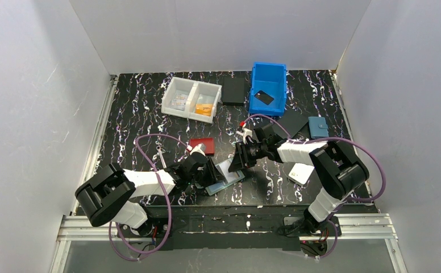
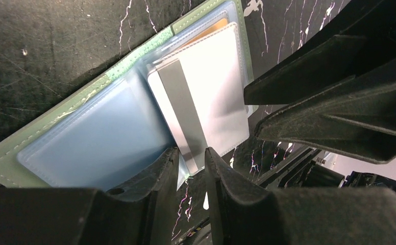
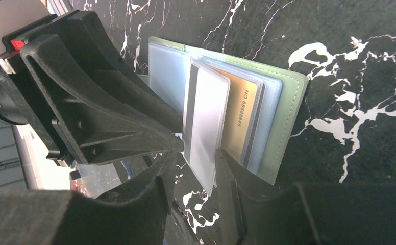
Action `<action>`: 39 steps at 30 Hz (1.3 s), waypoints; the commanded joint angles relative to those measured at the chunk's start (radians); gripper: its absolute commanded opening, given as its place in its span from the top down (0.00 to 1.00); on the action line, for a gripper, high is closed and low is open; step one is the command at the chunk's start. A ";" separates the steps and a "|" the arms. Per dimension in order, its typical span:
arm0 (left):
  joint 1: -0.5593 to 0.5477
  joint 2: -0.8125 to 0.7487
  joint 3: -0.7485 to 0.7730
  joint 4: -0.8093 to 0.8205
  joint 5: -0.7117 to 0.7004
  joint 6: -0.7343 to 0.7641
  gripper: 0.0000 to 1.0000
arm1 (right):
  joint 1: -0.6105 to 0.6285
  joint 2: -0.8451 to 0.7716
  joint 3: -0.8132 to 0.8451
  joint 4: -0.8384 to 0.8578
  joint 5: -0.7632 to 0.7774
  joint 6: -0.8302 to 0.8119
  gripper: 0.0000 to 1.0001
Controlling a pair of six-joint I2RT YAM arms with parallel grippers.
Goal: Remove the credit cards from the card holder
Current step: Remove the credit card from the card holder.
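The card holder (image 1: 229, 179) is lying open on the marbled table (image 1: 138, 114), at the near middle, between the two arms. Its clear sleeves are fanning up. The front one is carrying a white card (image 2: 211, 87) with a grey stripe, an orange card (image 3: 239, 122) is sitting behind it, and a light blue card (image 2: 99, 132) is showing through the flat sleeve beside them.

The left gripper (image 2: 192, 155) is reaching in from the holder's 9 o'clock. A corner of the white card's sleeve is sitting in the narrow gap between its fingers, and I cannot tell whether it is clamped. The right gripper (image 3: 195, 158) is coming in from 1 o'clock. Its jaws are standing apart astride the same sleeve, one finger against it and a gap at the other.

A red wallet (image 1: 201, 144) is lying at the holder's 11 o'clock and a white wallet (image 1: 300, 172) at 3 o'clock. Far off at 1 o'clock, a blue bin (image 1: 275, 71) is holding a black card (image 1: 262, 97).
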 commanded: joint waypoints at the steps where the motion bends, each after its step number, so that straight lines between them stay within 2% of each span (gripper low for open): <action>1: 0.002 0.014 0.021 -0.029 0.029 0.024 0.73 | -0.002 0.016 0.014 0.063 -0.061 0.053 0.58; 9: 0.002 -0.016 0.013 -0.022 0.048 0.051 0.61 | -0.010 0.013 -0.006 0.148 -0.148 0.134 0.62; 13: 0.002 -0.038 0.006 -0.017 0.051 0.067 0.51 | -0.010 0.018 -0.012 0.169 -0.161 0.158 0.63; 24: 0.002 -0.054 0.006 0.037 0.090 0.093 0.32 | -0.010 0.039 -0.020 0.212 -0.196 0.213 0.63; 39: 0.002 -0.039 0.003 0.054 0.081 0.063 0.30 | 0.014 0.079 -0.016 0.282 -0.295 0.297 0.67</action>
